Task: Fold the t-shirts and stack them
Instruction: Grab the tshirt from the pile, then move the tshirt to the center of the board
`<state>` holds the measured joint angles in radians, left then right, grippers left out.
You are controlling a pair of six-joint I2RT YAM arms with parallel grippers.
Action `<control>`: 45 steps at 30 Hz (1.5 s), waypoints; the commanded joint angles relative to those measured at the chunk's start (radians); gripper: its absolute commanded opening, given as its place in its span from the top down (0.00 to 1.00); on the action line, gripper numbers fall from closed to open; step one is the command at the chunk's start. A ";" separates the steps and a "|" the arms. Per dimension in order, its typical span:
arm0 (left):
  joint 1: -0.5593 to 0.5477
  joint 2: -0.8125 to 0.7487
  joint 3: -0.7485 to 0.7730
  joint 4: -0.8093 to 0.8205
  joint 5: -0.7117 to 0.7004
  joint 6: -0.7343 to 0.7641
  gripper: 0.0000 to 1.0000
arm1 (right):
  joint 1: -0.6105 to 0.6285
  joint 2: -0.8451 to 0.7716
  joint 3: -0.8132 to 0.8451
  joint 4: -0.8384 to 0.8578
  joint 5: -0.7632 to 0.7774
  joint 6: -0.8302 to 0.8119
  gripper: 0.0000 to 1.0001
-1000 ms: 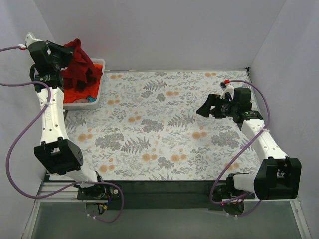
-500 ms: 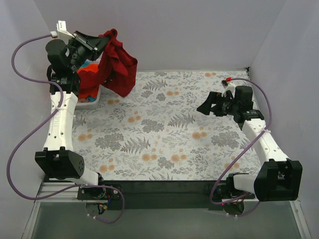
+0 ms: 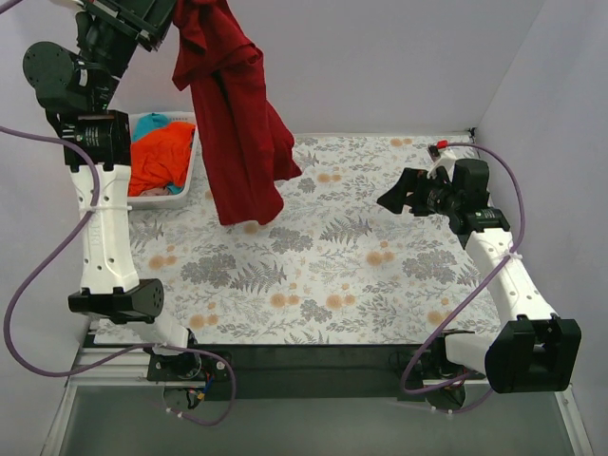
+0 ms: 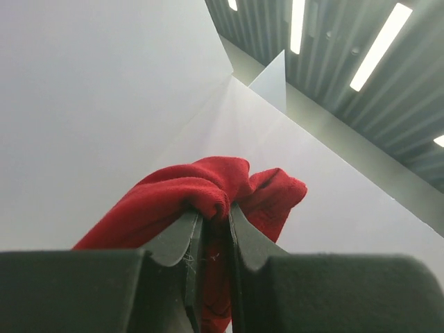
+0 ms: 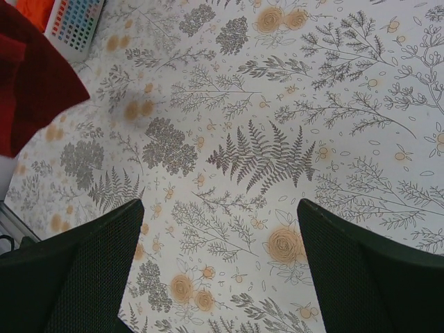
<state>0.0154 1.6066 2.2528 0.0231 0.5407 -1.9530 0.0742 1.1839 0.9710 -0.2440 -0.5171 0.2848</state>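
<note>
We hold the dark red t-shirt (image 3: 233, 123) high, L gripper (image 4: 214, 215) clamped on a bunched edge, so it hangs open over the tablecloth (image 3: 380, 285); R gripper (image 5: 218, 208) hovers, jaws apart, prob. to grab it.

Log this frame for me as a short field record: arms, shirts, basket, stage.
left gripper: shut on dark red t-shirt, held high
dark red t-shirt: hanging unfolded over tablecloth
right gripper: open, empty, above tablecloth
basket: holds orange t-shirt and teal t-shirt
stage: nothing folded or stacked yet
</note>
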 commanded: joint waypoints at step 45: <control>-0.164 -0.346 -1.269 -0.851 -0.416 0.588 0.39 | 0.568 0.367 0.084 -0.054 0.233 0.007 0.04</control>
<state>-0.1486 1.2781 0.9901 -0.7498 0.1616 -1.4063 0.5587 1.5658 1.0290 -0.2893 -0.3584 0.2825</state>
